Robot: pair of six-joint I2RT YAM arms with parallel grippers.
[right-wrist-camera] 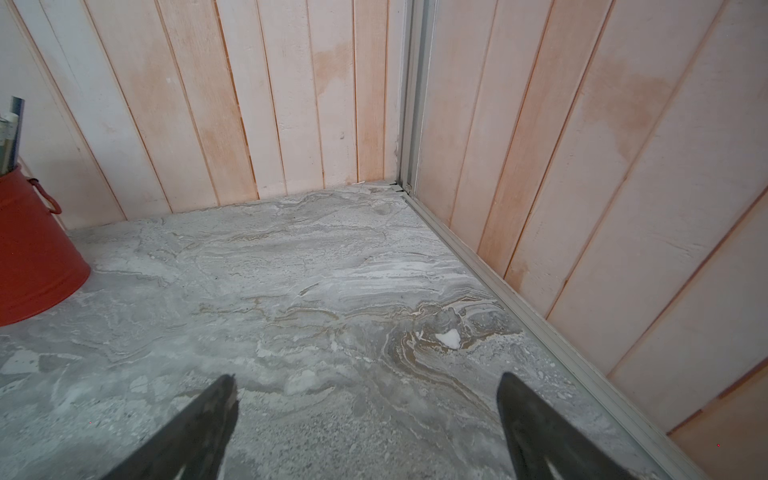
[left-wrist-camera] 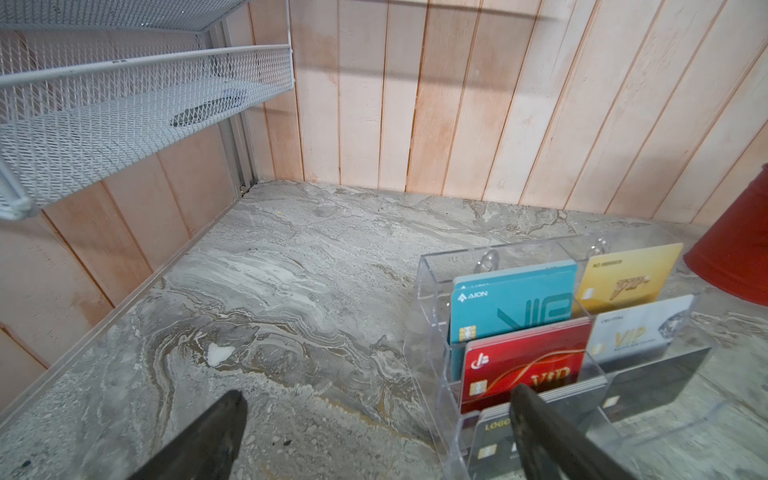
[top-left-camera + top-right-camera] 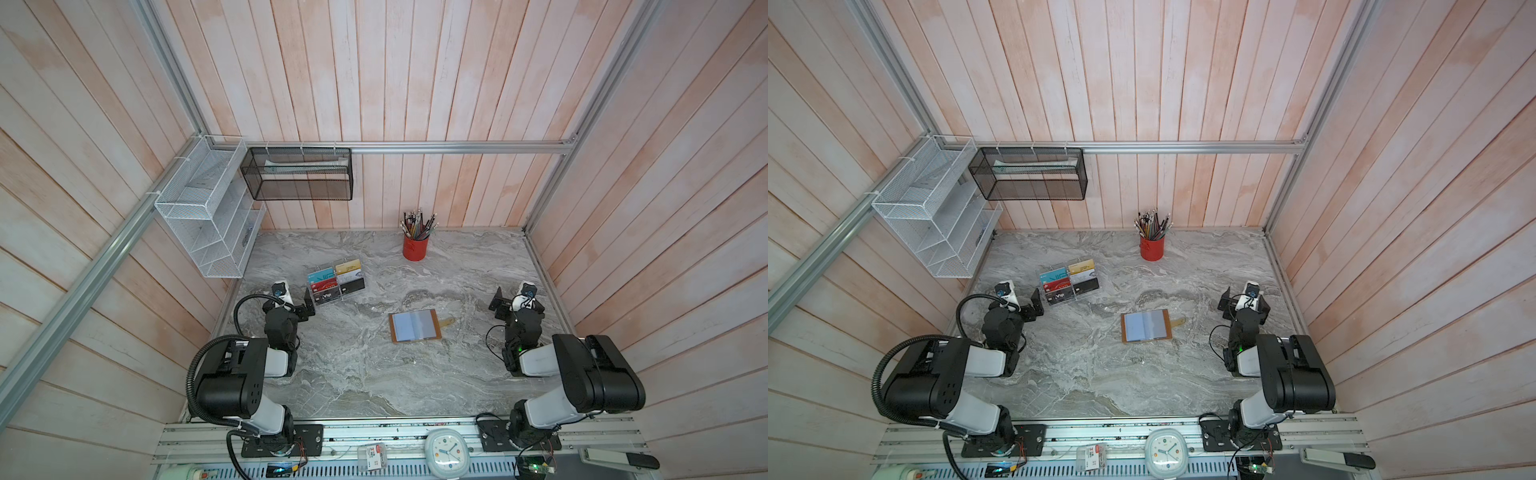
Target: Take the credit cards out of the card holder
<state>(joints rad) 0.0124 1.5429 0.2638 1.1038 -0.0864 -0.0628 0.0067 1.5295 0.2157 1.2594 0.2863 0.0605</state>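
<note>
Card holder (image 3: pixel 415 326): tan leather, open flat, grey sleeves up, well apart from acrylic rack (image 2: pixel 434 299); only top views show it. Left wrist view: gold, silver, black credit cards (image 2: pixel 627 272) in rack. Left gripper (image 2: pixel 376 392) & right gripper (image 1: pixel 368 377): jaws spread.

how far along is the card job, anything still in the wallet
Looks finished. Done: the card holder lies open, its sleeves showing no card colour, and the gold card, silver card and black card stand in the acrylic rack. In hand: nothing; left gripper and right gripper are open and empty. Left: nothing visible.
</note>
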